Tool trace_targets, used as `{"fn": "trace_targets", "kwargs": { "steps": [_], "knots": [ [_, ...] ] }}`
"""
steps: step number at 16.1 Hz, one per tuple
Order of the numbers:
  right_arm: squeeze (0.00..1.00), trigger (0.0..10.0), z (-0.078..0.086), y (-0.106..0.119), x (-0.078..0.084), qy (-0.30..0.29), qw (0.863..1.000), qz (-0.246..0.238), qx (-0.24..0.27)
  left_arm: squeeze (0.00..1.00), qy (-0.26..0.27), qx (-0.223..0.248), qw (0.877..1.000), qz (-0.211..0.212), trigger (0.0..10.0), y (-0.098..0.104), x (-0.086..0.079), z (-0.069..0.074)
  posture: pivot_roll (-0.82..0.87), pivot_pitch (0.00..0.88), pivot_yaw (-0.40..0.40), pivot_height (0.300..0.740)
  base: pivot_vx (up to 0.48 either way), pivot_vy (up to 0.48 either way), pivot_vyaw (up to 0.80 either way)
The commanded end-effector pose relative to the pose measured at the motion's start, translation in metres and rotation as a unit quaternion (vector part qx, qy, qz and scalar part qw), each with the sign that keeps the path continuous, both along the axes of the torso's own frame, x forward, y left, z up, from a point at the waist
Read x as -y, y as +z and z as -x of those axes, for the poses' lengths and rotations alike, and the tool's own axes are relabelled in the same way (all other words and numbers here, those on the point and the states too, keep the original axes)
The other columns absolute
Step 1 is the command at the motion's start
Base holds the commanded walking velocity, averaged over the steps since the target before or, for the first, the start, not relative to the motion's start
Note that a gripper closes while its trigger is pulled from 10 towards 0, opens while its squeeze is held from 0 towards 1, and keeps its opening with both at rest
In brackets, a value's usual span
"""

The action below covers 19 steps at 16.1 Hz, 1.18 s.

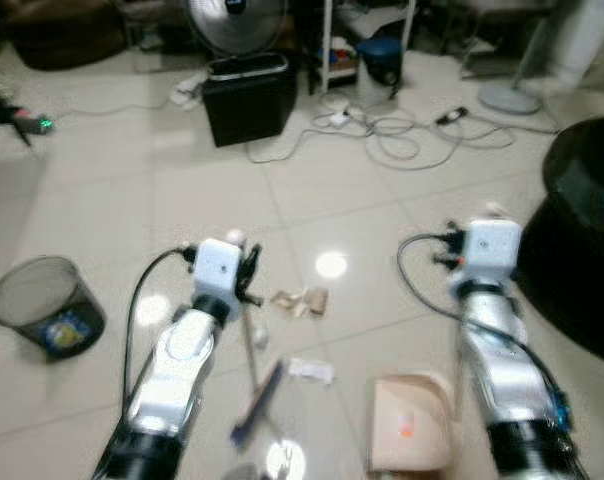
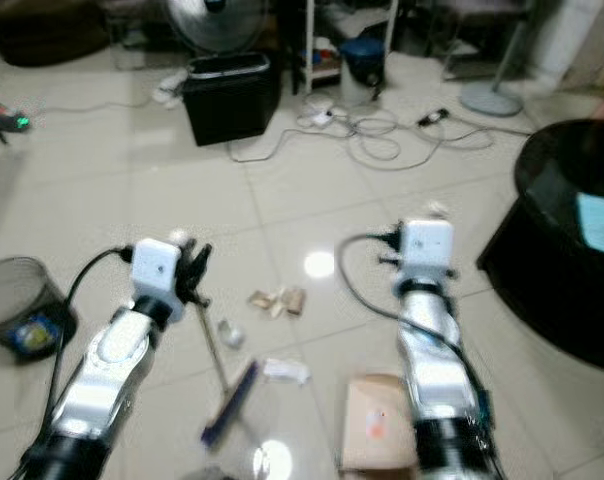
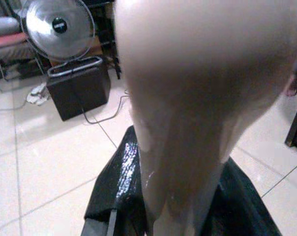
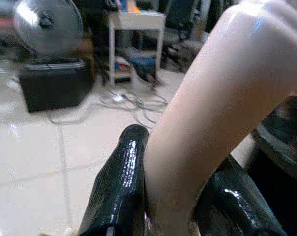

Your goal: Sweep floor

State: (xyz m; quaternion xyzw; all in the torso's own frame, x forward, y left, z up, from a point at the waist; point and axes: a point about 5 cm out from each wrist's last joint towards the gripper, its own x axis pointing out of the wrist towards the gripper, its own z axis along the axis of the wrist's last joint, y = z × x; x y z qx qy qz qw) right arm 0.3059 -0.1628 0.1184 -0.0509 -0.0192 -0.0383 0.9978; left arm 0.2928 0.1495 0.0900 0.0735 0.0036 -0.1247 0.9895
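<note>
left tool (image 1: pixel 244 268) grips the broom (image 1: pixel 254 385); right tool (image 4: pixel 170 196) clamps the dustpan handle (image 4: pixel 207 123)

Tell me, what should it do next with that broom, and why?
Probably draw the broom in the left gripper across the scraps toward the dustpan held by the right gripper: the litter lies just ahead of the brush head, and the pan waits beside it.
</note>
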Motion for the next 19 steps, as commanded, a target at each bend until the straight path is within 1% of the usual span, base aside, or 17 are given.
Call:
{"fn": "trace_targets", "kwargs": {
  "steps": [1, 6, 16, 19],
  "knots": [
    [0.00, 10.0, -0.0008, 0.0077, 0.0010, 0.005, 1.000, -0.002, 0.019, 0.00, 0.001, 0.020, 1.000, -0.010, 10.0, 0.0078, 0.0000, -0.0027, -0.06, 0.023, 0.055, 0.740, 0.255, 0.000, 0.00],
    [0.00, 10.0, -0.0004, 0.0066, -0.0004, 0.015, 1.000, 0.022, 0.015, 0.00, -0.002, 0.020, 1.000, -0.007, 10.0, 0.0070, 0.0017, -0.0023, -0.07, 0.014, 0.056, 0.740, 0.259, 0.000, 0.00],
    [0.00, 10.0, 0.0006, 0.0037, -0.0018, 0.019, 0.999, 0.031, 0.010, 0.00, -0.005, 0.020, 1.000, -0.007, 10.0, 0.0065, 0.0017, -0.0011, -0.06, 0.016, 0.058, 0.740, 0.330, 0.000, 0.00],
    [0.00, 10.0, 0.0007, 0.0027, -0.0014, 0.016, 1.000, 0.024, 0.008, 0.00, -0.005, 0.019, 1.000, -0.007, 10.0, 0.0064, 0.0013, -0.0016, -0.06, 0.019, 0.059, 0.740, 0.337, 0.000, 0.00]
  ]
}}
